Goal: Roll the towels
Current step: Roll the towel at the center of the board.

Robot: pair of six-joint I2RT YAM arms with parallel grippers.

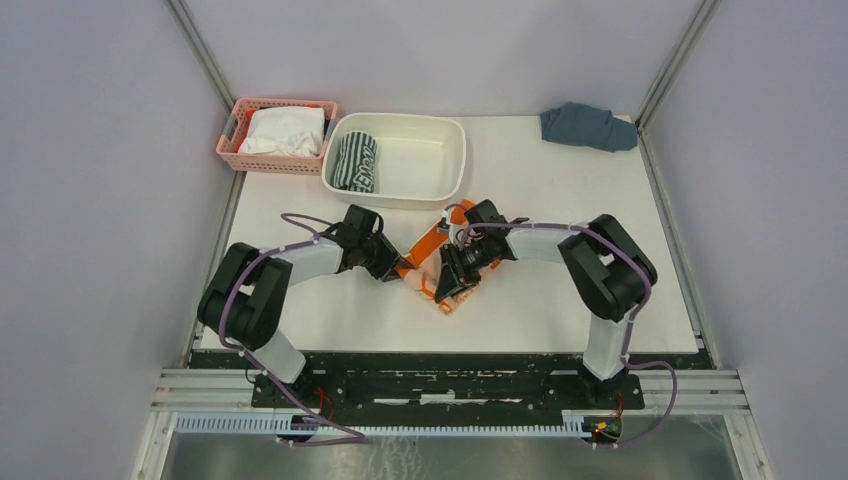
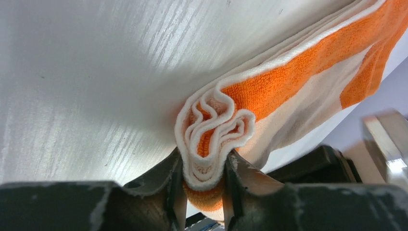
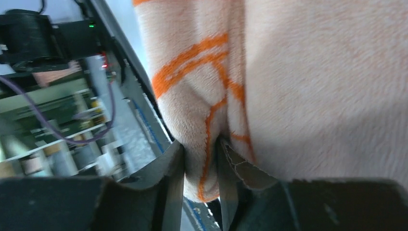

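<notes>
Roughly halfway by the look of it: the dark green-and-white striped towel (image 1: 355,160) sits as a finished roll in the left end of the white plastic basin (image 1: 420,160) at the back of the white desk (image 1: 556,208). The orange terry towel with a peach centre (image 1: 424,243) is not rolled yet. It lies bunched between the two arms at mid-desk, just in front of the basin. The left claw (image 2: 204,163) is narrowed onto a stack of folded towel layers, white-edged loops squeezed between its fingers. The right claw (image 3: 201,159) pinches a fold of the peach side, with fabric filling the gap between its jaws. Both arms are elbows-out, forearms angled inward so the wrists nearly meet over the towel, left low from the left side, right reaching in from the right. Left to do, likely: flatten, roll, place. The pink plastic basket (image 1: 228,140) with a white cloth (image 1: 283,130) and the blue-grey cloth (image 1: 588,126) at back right are not involved.
</notes>
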